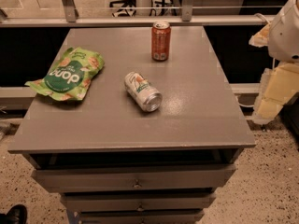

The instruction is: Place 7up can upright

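Observation:
The 7up can lies on its side near the middle of the grey tabletop. It is silver-white with green and red marks, and its shiny end points toward the front right. My arm stands off the table's right side, white above and pale yellow below. My gripper is there at the right edge of the view, well apart from the can and higher than the tabletop. It holds nothing that I can see.
An orange-red can stands upright at the back centre of the table. A green snack bag lies flat at the left. Drawers sit below the tabletop. A rail and office chairs are behind.

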You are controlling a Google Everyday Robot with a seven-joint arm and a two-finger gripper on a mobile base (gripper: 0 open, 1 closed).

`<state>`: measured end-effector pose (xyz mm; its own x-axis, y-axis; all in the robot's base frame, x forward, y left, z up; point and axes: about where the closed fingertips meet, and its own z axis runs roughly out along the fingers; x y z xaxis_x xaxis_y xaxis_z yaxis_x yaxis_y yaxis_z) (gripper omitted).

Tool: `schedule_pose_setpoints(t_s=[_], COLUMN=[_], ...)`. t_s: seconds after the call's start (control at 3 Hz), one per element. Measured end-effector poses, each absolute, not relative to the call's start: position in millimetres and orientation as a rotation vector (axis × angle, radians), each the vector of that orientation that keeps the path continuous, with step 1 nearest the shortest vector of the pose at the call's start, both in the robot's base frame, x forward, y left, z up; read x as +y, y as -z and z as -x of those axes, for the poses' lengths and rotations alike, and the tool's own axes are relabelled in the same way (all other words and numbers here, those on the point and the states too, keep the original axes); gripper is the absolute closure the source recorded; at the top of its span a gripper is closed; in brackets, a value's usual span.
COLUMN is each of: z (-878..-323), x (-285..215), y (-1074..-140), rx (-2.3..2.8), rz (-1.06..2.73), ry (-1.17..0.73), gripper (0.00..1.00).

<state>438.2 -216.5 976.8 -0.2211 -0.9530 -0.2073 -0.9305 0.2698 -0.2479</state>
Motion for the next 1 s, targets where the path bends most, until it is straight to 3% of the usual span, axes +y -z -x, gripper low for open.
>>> schedule_pose_setpoints(t_s=[0.67,1.0], z=[-448,-482], x=[-204,-162], y=[-974,-957], rx=[2.250,2.328], rz=[1.663,1.505], ry=[0.093,0.017], gripper=[0.00,0.00])
